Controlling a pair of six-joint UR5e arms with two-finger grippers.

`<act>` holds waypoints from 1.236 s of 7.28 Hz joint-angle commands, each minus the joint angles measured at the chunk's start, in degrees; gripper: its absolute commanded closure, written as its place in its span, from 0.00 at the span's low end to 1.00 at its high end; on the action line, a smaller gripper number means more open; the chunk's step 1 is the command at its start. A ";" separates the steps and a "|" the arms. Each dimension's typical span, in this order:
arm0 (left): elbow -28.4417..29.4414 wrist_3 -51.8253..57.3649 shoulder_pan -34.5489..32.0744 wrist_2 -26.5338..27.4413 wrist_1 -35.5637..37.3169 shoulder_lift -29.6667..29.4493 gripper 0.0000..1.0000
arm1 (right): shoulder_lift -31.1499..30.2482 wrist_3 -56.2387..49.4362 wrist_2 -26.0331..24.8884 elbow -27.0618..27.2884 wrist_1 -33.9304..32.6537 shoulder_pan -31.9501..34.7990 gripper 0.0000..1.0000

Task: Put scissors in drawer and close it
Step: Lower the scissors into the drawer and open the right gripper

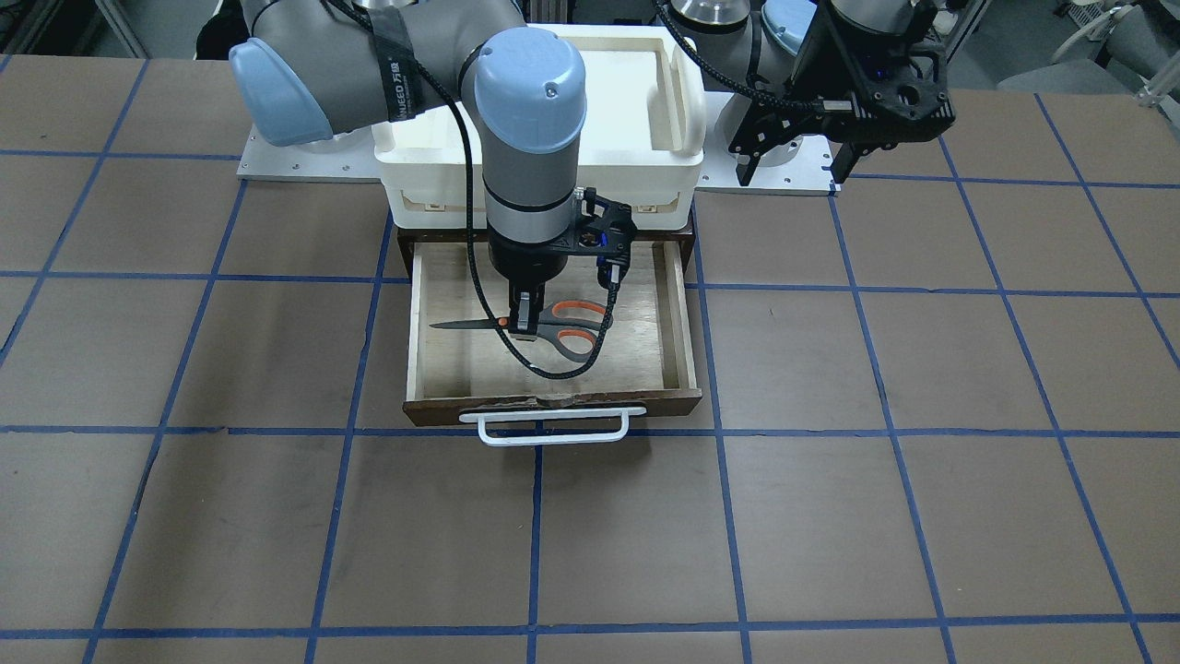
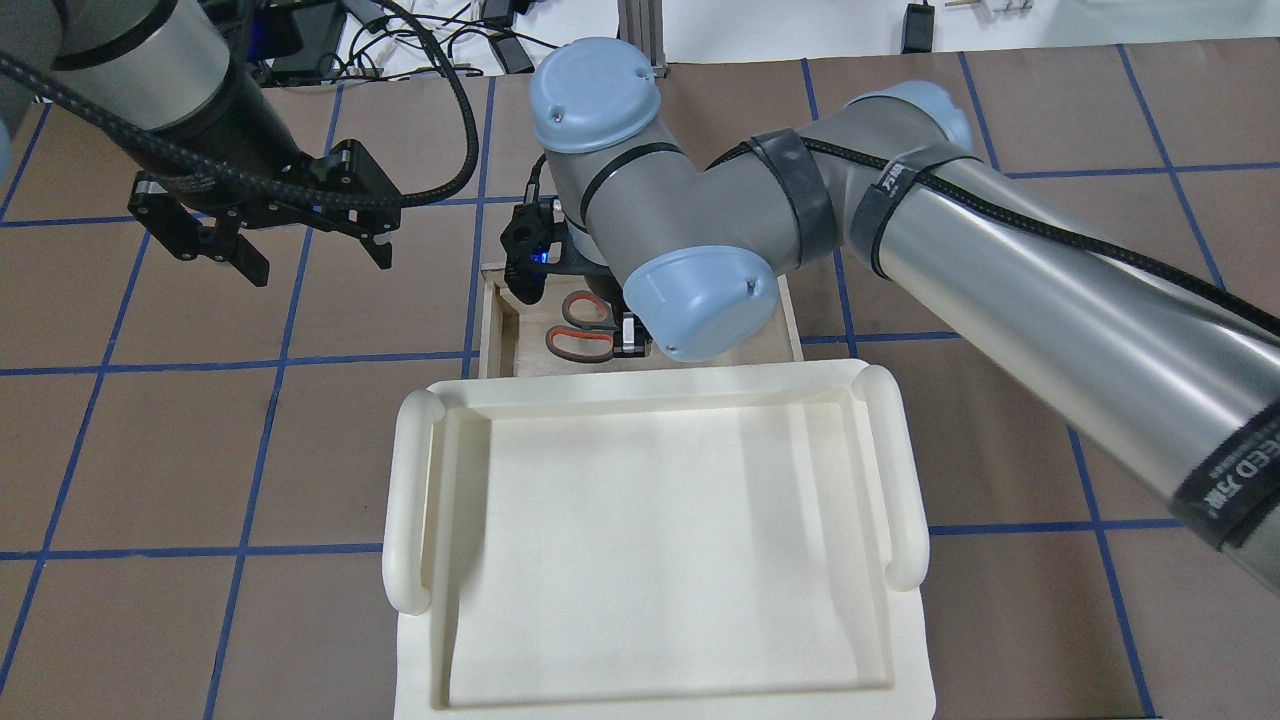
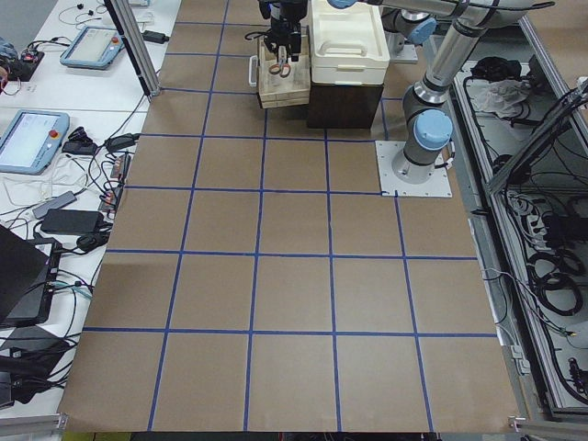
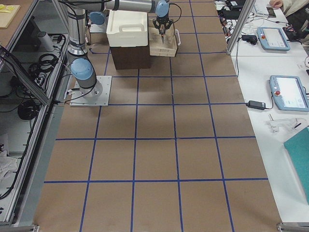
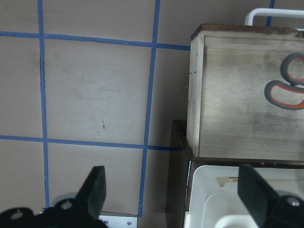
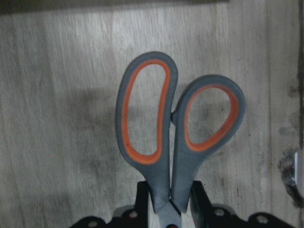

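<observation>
The scissors (image 1: 573, 345), with grey handles lined orange, are inside the open dark-brown drawer (image 1: 687, 314), their blades pointing toward the view's left. My right gripper (image 1: 524, 325) reaches down into the drawer and is shut on the scissors at the pivot. In the right wrist view its fingertips (image 6: 142, 199) flank the scissors (image 6: 164, 142) just over the pale drawer floor (image 6: 57, 118). I cannot tell if the scissors touch the floor. My left gripper (image 1: 795, 171) is open and empty, above the table beside the drawer (image 5: 228, 95). The drawer's white bar handle (image 1: 551, 429) faces away from me.
A cream-white plastic tray (image 2: 410, 500) sits on top of the dark cabinet that holds the drawer. My right arm's cable (image 1: 553, 369) loops above the drawer. The brown table with blue grid tape (image 1: 590, 553) stretches beyond the handle.
</observation>
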 commanded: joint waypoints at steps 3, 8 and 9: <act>0.00 -0.01 -0.01 0.00 -0.08 -0.04 0.00 | 0.90 1.88 0.14 -0.06 -1.67 0.67 0.00; 0.00 -0.01 0.08 0.00 -0.08 0.05 0.00 | -4.72 24.06 -0.31 -3.31 0.51 -10.72 0.00; 0.00 0.08 0.08 0.00 -0.08 0.05 0.00 | -5.60 25.94 -0.39 -3.31 0.78 -13.98 0.00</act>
